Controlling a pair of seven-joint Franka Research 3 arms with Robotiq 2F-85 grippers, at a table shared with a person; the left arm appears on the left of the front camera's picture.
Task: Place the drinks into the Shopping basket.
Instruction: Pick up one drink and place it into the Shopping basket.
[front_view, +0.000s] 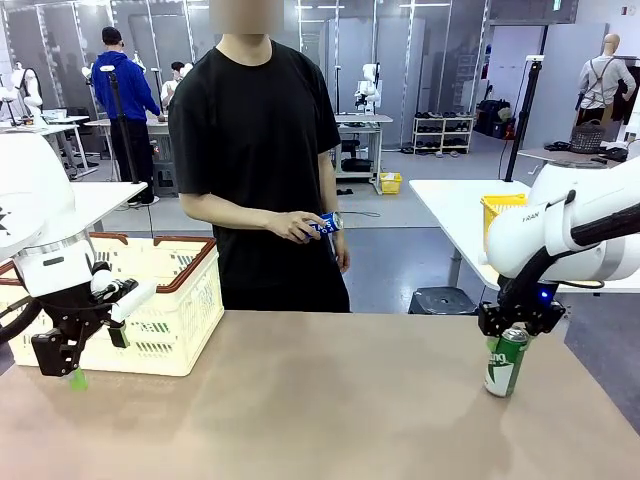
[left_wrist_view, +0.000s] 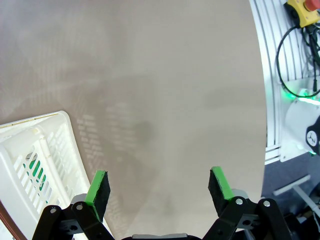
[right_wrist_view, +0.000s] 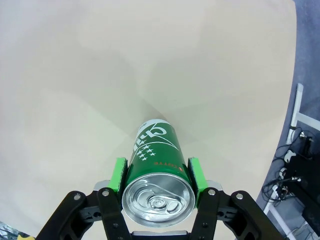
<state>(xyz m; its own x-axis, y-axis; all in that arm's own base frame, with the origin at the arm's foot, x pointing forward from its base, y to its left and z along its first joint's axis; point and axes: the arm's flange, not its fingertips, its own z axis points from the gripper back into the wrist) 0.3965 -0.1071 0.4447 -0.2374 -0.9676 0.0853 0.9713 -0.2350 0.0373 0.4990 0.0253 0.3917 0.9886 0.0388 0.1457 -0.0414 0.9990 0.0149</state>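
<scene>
We see our right gripper (right_wrist_view: 157, 172) clamped on the green can (right_wrist_view: 156, 150) just below its top, one green pad on each side. The can stands upright on the table (front_view: 300, 400), near its right edge. Our left gripper (left_wrist_view: 159, 185) hangs with its jaws wide apart and nothing between them, above the table's left edge, just beside the near wall of the cream-white Shopping basket (front_view: 170, 300). At the far edge, a person's hand (front_view: 296, 228) holds the blue can (front_view: 328, 223) off the table.
</scene>
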